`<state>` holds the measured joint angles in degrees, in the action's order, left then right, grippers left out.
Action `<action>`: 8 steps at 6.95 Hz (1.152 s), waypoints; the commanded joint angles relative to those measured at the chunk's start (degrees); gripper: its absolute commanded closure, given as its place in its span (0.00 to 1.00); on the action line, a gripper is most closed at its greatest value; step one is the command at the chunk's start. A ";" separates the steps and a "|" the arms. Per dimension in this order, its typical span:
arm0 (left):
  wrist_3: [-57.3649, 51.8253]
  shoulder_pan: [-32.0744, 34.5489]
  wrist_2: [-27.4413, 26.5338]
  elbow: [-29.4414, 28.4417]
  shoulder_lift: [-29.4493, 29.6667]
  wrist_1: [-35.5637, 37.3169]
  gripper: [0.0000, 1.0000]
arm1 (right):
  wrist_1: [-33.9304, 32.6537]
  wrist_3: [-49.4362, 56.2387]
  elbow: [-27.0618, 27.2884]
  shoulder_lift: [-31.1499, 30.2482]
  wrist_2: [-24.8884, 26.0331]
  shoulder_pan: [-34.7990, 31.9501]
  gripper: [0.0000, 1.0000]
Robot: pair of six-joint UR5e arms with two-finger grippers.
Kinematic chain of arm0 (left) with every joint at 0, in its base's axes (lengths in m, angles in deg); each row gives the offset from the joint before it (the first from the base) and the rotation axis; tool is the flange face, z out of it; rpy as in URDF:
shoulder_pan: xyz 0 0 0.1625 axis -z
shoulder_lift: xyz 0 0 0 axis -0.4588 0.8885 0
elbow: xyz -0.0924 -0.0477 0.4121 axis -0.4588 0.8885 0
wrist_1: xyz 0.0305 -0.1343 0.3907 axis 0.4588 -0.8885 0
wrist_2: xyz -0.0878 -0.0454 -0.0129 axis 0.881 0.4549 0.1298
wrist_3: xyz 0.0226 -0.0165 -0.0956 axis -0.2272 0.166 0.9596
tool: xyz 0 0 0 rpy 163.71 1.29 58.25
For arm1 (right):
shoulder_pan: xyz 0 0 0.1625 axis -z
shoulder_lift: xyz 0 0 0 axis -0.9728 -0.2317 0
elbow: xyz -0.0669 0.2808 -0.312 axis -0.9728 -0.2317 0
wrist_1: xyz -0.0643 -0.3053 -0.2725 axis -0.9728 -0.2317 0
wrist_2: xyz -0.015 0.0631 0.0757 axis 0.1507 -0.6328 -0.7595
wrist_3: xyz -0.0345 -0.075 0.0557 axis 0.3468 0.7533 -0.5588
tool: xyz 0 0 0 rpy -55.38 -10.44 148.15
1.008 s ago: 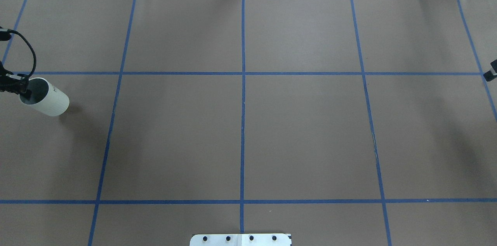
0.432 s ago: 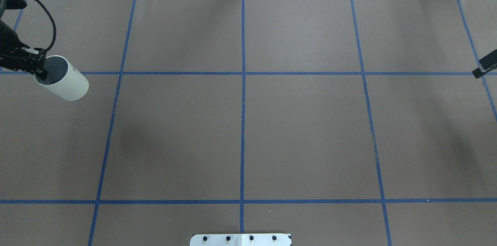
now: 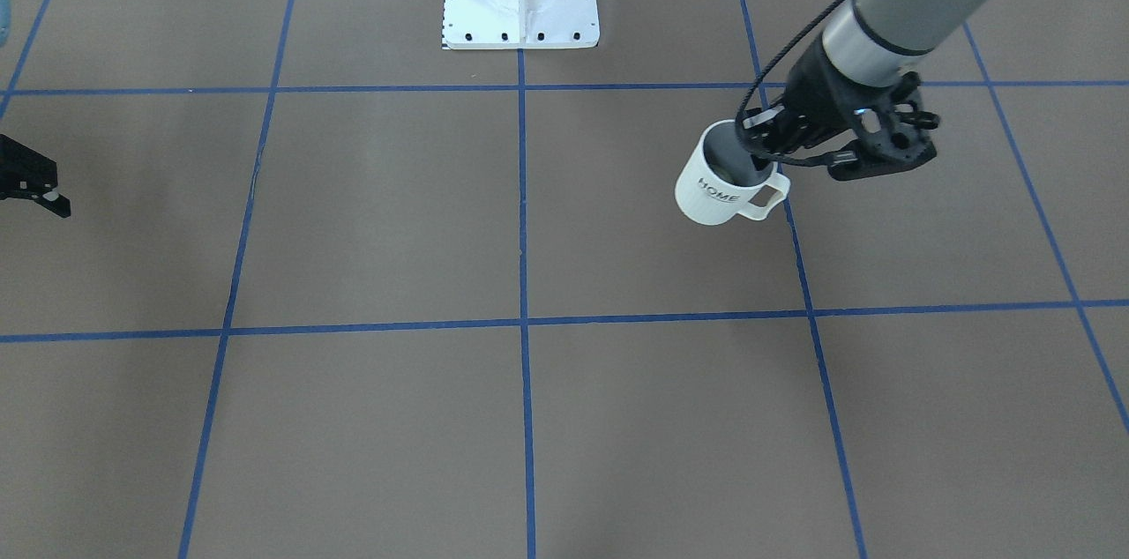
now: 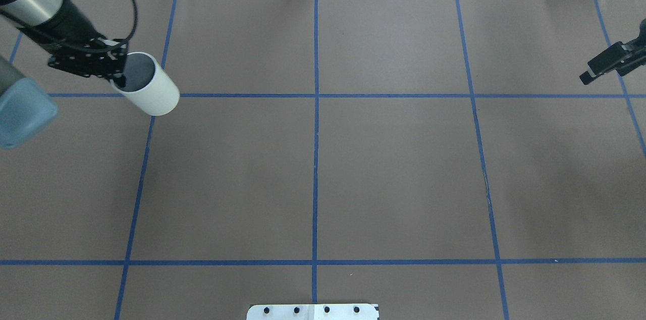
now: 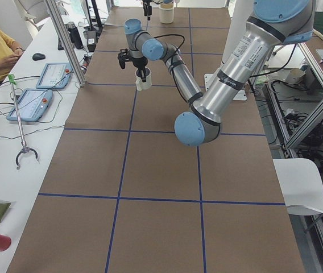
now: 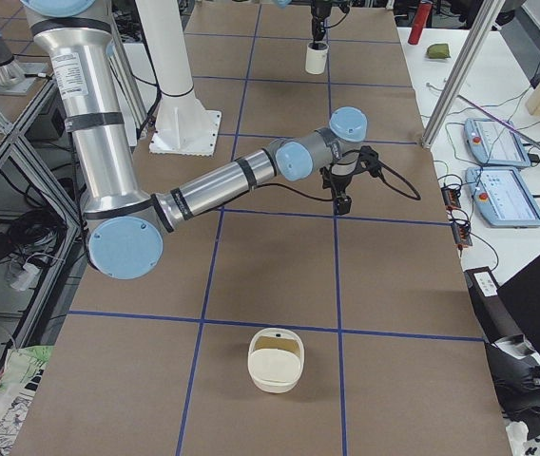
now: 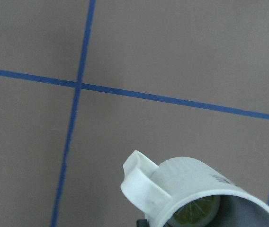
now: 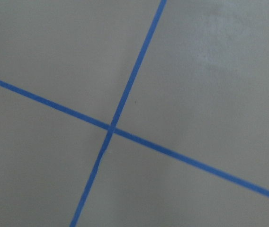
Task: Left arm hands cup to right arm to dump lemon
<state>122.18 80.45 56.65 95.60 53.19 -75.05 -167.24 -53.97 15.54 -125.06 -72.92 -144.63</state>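
Over the table point(image 4: 323, 183), the cup point(image 3: 719, 193) hangs just under the left pincer point(image 3: 760, 160), which is clamped on its rim. It is stiff and glazed, probably slippery and breakable. Its free handle suits the far-off right pincer point(image 4: 586, 76), which is open. The lemon point(image 7: 193, 211) lies loose inside.

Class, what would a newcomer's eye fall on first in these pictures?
The left gripper holds a white HOME cup by its rim, on the robot's left side. A lemon lies inside it. The right gripper hangs empty at the far right of the table.
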 commanded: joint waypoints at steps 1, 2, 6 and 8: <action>7.87 -1.55 0.38 -12.62 13.04 -0.05 1.00 | 21.56 -21.43 0.03 0.57 17.17 11.27 0.02; 9.20 -2.86 0.38 -18.43 17.79 -0.22 1.00 | 26.17 -24.56 0.03 1.27 24.57 16.73 0.02; 12.63 -2.96 0.65 -26.20 25.38 -0.57 1.00 | 31.73 -24.60 0.56 6.90 46.96 31.49 0.02; 17.37 -2.87 0.73 -26.75 26.36 -0.66 1.00 | 36.23 -24.68 0.65 7.69 64.92 42.32 0.02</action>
<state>137.30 77.54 57.34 69.36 78.84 -75.63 -133.35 -78.59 16.16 -118.04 -17.69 -108.45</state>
